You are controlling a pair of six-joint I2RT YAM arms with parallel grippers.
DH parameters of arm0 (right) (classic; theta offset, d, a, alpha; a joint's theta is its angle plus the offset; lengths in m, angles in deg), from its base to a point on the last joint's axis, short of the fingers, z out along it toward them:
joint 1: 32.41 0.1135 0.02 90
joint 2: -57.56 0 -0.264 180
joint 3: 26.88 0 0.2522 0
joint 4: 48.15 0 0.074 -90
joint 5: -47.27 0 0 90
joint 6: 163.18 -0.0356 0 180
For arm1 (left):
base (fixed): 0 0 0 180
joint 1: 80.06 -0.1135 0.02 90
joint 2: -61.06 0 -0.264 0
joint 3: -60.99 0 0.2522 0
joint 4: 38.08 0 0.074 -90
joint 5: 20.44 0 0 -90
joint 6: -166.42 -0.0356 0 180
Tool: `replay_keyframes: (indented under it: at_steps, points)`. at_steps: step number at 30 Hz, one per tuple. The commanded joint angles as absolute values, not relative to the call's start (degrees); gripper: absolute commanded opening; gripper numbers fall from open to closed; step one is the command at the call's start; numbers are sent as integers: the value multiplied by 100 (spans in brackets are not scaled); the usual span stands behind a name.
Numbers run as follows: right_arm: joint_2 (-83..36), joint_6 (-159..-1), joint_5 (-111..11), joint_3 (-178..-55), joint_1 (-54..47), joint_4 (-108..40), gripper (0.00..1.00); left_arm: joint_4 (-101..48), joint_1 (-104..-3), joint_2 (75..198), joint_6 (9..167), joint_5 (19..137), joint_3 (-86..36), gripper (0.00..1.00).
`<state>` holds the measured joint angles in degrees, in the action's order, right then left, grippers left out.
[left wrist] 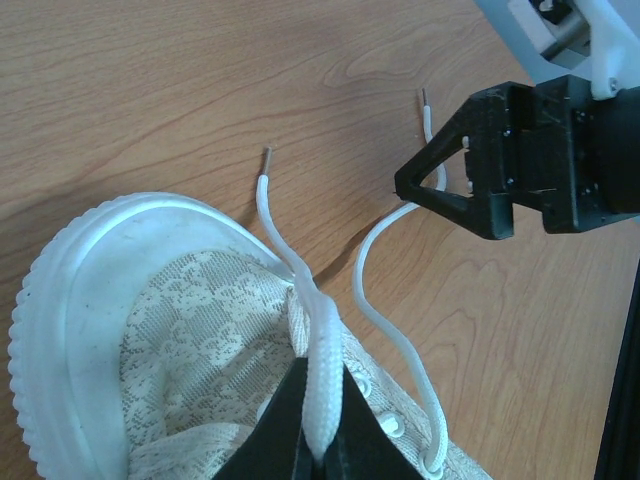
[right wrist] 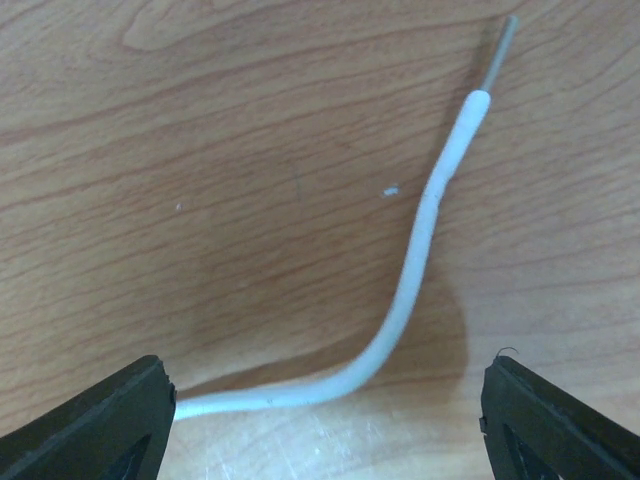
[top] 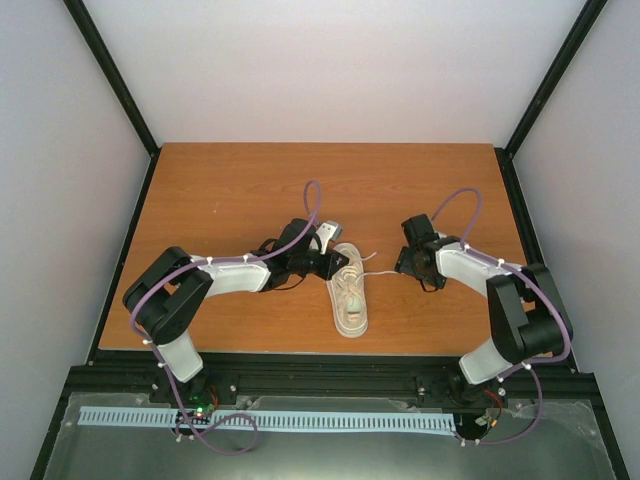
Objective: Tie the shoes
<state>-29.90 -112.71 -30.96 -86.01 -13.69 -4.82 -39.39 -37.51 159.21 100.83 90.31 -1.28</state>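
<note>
The cream sneaker lies lengthwise on the wooden table between my arms. In the left wrist view its patterned upper and pale sole rim fill the lower left. My left gripper is over the shoe's far end, shut on a white lace pinched between its black fingers. That lace's tip rests on the table. The other lace runs out from an eyelet to the right. My right gripper, also in the left wrist view, is open low over this lace, its fingers astride it.
The wooden table is bounded by a black frame and pale walls. A black rail and a grey panel with a white slotted strip lie at the near edge by the arm bases.
</note>
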Motion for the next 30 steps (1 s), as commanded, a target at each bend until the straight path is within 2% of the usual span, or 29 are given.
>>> replay_keyframes:
  at_steps: [1,4,8,11,16,17,18,25,30]
  points:
    - [-3274,-11433,-2985,-8771,-1391,-697,82,-4037,-3699,15919,9923,8990,-146,1]
    - [-3512,-11493,-3049,-8808,-1396,-784,76,-4040,-3699,15879,9924,9039,-152,1]
    - [-3707,-11631,-3242,-8758,-1389,-973,75,-4023,-3699,15833,9907,9086,-149,1]
    - [-3778,-11743,-3280,-8681,-1397,-1145,65,-4022,-3697,15801,9904,9121,-146,1]
    - [-3745,-11825,-3239,-8572,-1393,-1283,14,-4014,-3698,15730,9872,9153,-129,1]
    - [-3704,-11819,-3218,-8554,-1395,-1297,6,-4014,-3699,15723,9853,9161,-129,1]
    - [-3651,-11812,-3181,-8537,-1393,-1302,3,-4014,-3699,15727,9830,9174,-127,1]
    - [-2405,-11481,-2872,-8371,-1390,-1296,3,-4116,-3695,15873,9811,9649,-219,2]
    - [-1289,-10847,-3619,-8485,-1387,-1605,3,-4128,-3696,15895,9748,9921,-273,6]
